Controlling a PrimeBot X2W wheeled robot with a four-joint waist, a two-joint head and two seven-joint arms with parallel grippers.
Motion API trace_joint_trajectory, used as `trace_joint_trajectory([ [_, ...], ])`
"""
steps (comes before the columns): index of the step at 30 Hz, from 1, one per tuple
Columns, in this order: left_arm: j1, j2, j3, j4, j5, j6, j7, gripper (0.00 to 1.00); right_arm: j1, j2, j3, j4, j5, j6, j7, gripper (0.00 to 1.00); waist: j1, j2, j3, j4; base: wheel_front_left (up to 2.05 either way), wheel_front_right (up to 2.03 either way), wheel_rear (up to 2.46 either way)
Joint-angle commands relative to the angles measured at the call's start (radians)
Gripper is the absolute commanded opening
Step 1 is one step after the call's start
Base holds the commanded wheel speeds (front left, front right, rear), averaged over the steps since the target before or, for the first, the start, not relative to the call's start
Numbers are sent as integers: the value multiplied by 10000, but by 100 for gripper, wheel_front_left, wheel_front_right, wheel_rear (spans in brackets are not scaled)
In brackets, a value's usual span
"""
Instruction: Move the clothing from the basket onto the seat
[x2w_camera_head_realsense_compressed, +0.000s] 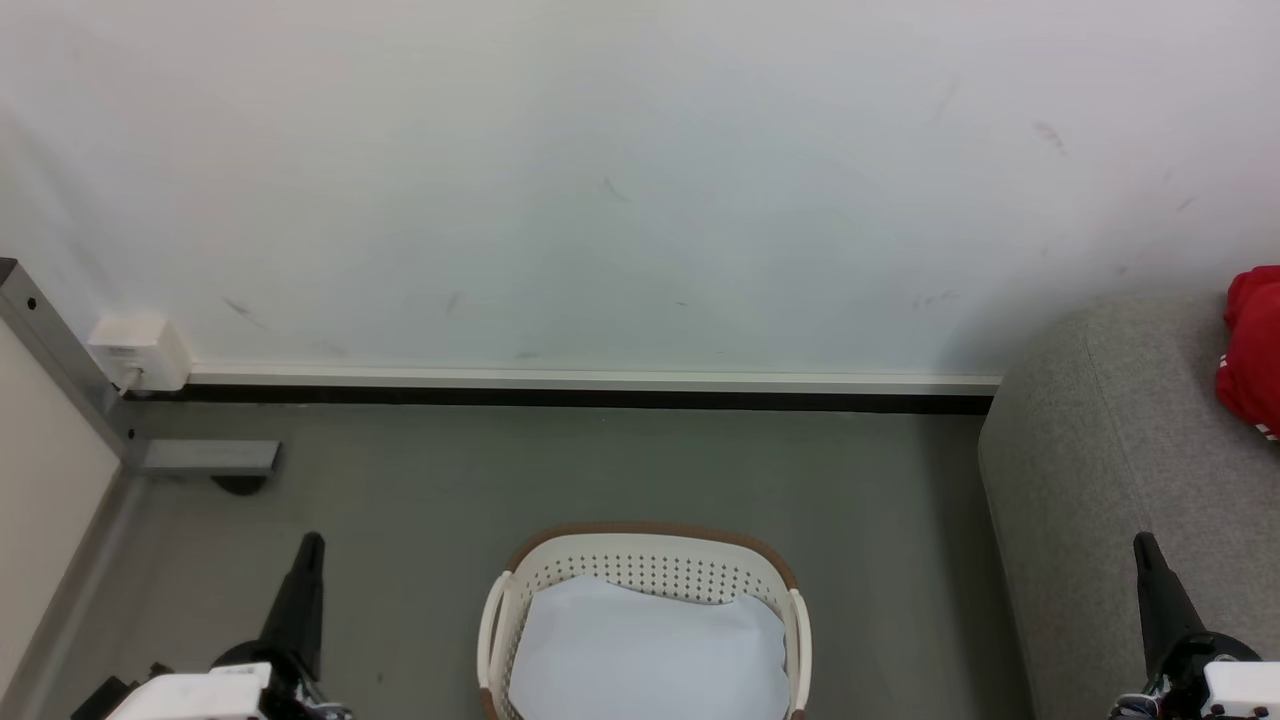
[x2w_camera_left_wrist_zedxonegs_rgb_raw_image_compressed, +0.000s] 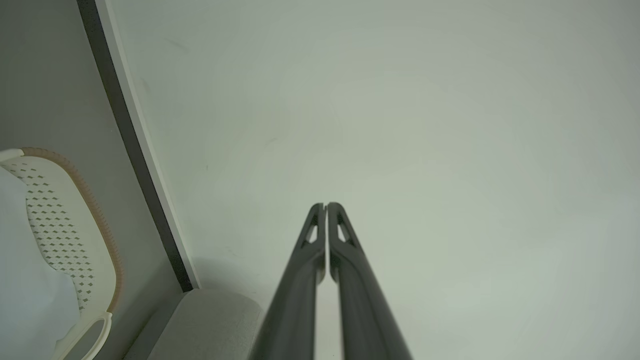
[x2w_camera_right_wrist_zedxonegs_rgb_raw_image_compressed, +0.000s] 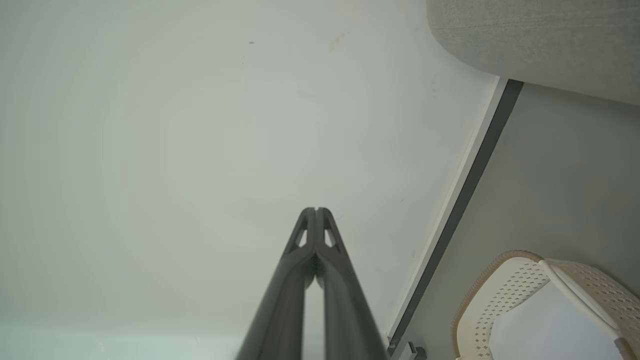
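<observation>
Two grippers are sitting nearest, left gripper (x2w_camera_head_realsense_compressed: 311, 545) and right gripper (x2w_camera_head_realsense_compressed: 1145, 545), both closed tight, holding nothing. Between them the basket (x2w_camera_head_realsense_compressed: 650, 532) is resting on the floor (x2w_camera_head_realsense_compressed: 400, 480), a pale garment (x2w_camera_head_realsense_compressed: 645, 650) lying inside. Further right, the seat (x2w_camera_head_realsense_compressed: 1090, 450) is carrying a red garment (x2w_camera_head_realsense_compressed: 1255, 345). Risk: descending closed, they would be pushing the cloth down; a shallow pinch would be dropping it short of the seat. No writing is showing.
</observation>
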Motion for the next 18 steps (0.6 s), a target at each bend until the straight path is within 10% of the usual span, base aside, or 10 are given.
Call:
trace_joint_trajectory([
  [1,-80,23,19,-37,-138,-65,38,0,-131,-77,-41,-54,21,-21,26,0,0,0,0,0,0,0,0],
  [18,-80,23,18,-37,-138,-65,38,0,-132,-77,-40,-55,21,-21,26,0,0,0,0,0,0,0,0],
])
